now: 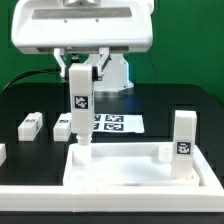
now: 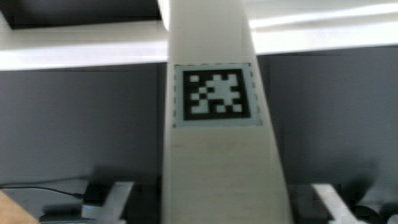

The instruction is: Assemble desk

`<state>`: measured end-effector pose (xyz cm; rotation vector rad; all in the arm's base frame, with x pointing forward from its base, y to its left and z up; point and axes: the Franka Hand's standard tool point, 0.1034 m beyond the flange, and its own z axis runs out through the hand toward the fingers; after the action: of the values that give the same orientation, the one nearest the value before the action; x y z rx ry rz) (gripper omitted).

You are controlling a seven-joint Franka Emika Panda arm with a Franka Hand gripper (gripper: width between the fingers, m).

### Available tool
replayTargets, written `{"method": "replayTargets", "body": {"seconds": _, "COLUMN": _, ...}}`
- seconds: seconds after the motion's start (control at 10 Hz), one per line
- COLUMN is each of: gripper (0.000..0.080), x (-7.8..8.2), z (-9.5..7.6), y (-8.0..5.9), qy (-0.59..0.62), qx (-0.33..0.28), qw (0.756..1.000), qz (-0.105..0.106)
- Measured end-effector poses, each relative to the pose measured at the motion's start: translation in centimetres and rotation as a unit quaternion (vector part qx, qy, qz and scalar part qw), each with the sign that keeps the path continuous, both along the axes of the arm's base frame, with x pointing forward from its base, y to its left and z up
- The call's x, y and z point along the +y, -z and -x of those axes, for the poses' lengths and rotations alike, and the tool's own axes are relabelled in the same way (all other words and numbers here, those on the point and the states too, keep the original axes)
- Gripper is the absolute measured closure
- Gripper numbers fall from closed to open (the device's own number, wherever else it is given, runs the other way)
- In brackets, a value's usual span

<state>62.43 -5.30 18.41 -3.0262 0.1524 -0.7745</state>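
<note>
Nearest me in the exterior view runs a white border rail (image 1: 100,203). Just behind it lies the tabletop (image 1: 125,170), rim up. At its three o'clock end a standing leg (image 1: 183,140) is upright. At its ten o'clock corner the held leg (image 1: 80,110) hangs upright, its lower end still in the air above the tabletop. The gripper (image 1: 79,76) has its jaws partway closed, clamped on that leg's upper end. In the wrist view the leg's tag (image 2: 214,95) faces the camera, with the fingers (image 2: 114,198) on either side. Farther back, out toward ten o'clock from the tabletop, a loose leg (image 1: 32,124) and a second loose leg (image 1: 62,127) lie flat. The marker board (image 1: 115,123) lies at twelve o'clock.
</note>
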Motion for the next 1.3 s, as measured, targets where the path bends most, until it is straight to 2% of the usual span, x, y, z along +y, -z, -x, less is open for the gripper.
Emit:
{"method": "replayTargets", "body": {"seconds": 0.1, "gripper": 0.0511, "x": -0.9, "z": -1.0, "y": -0.2, "qy": 0.002, "qx": 0.009, "qw": 1.0, "qz": -0.008}}
{"method": "replayTargets", "body": {"seconds": 0.3, "gripper": 0.0511, "x": -1.3, "z": -1.8, "y": 0.5, "qy": 0.007, "qx": -0.008, "qw": 1.0, "qz": 0.005}}
{"method": "replayTargets", "body": {"seconds": 1.0, "gripper": 0.0511, "x": -0.2, "z": -1.3, "y": 2.7, "qy": 0.011, "qx": -0.014, "qw": 1.0, "qz": 0.014}}
{"method": "replayTargets", "body": {"seconds": 1.3, "gripper": 0.0511, "x": -0.2, "z": -1.2, "y": 3.7, "qy": 0.012, "qx": -0.012, "qw": 1.0, "qz": 0.018}}
